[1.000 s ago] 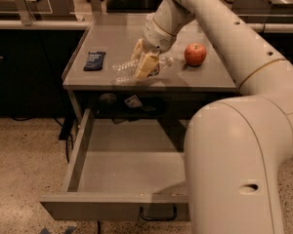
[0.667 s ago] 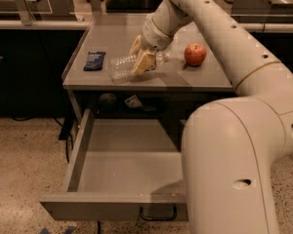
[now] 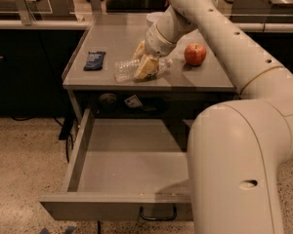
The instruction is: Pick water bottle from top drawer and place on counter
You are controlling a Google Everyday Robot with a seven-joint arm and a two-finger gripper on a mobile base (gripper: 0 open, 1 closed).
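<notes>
The water bottle (image 3: 126, 69) lies on its side on the counter (image 3: 112, 35), near the front edge. My gripper (image 3: 144, 62) reaches down over it, with its yellowish fingers (image 3: 146, 69) closed around the bottle's middle. The bottle's clear body sticks out to the left of the fingers. The top drawer (image 3: 88, 145) is pulled fully out below the counter, and its visible floor holds nothing. Its dark wire handle (image 3: 157, 213) shows on the front panel. My arm hides the drawer's right side.
A red apple (image 3: 195, 53) stands on the counter right of the gripper. A dark blue flat packet (image 3: 94, 60) lies at the counter's left. My arm's large white body (image 3: 234, 169) fills the right foreground. Speckled floor lies to the left of the drawer.
The gripper and bottle have shifted slightly over the counter's front; the bottle now rests lower, on the surface. The drawer, apple and packet have not moved.
</notes>
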